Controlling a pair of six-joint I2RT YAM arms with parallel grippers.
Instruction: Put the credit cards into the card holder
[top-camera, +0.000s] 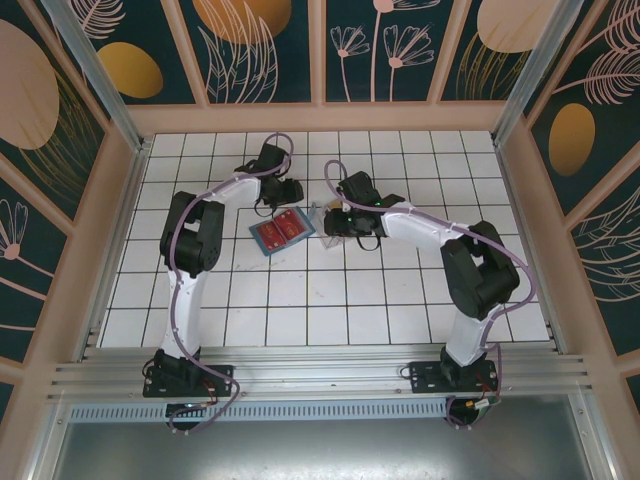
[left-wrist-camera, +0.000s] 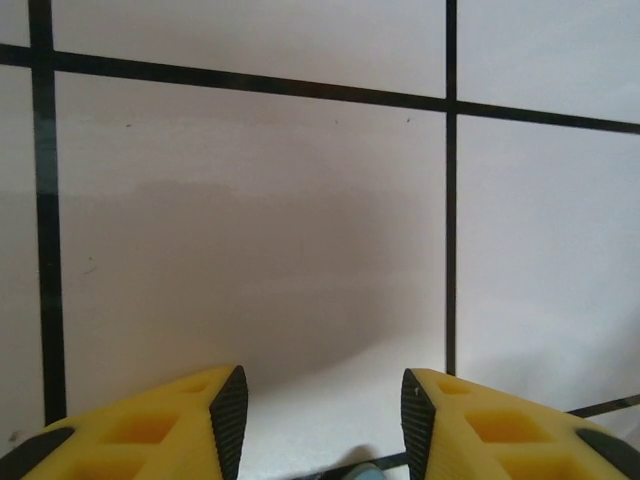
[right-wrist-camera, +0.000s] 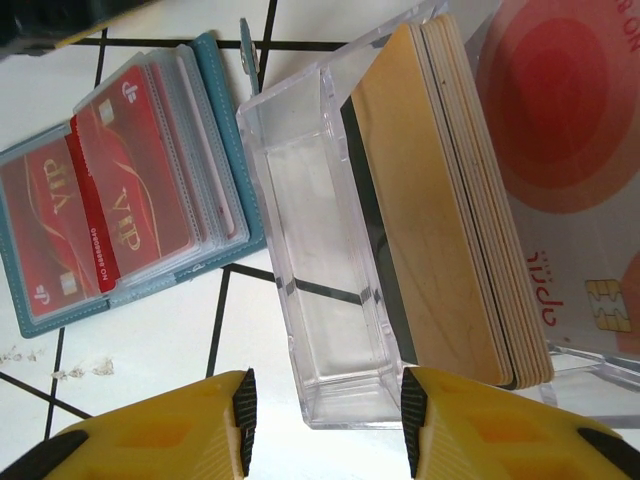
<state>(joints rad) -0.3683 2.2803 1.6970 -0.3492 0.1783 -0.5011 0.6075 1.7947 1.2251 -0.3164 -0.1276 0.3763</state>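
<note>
Right hand (right-wrist-camera: 325, 420) is spread open, gripping nothing, its fingertips right at the end of the clear tray (right-wrist-camera: 320, 300). A stack of tan cards (right-wrist-camera: 440, 220) leans against one tray wall. The card holder (right-wrist-camera: 232, 170) lies open just beside the tray on the bench (left-wrist-camera: 250, 200), with red cards (right-wrist-camera: 140, 215) in its sleeves. Left hand (left-wrist-camera: 323, 425) is open too, over bare tile.

floor: white tile surface (top-camera: 300, 320), dark grid lines | walls: dark teal panels (top-camera: 410, 60) on three sides, orange ovals, pale leaf and flower line-art | frame: light wood battens (top-camera: 320, 118) | near edge: aluminium rails (top-camera: 320, 365), grey metal sheet (top-camera: 320, 450) in front | light: even, soft shadows
</note>
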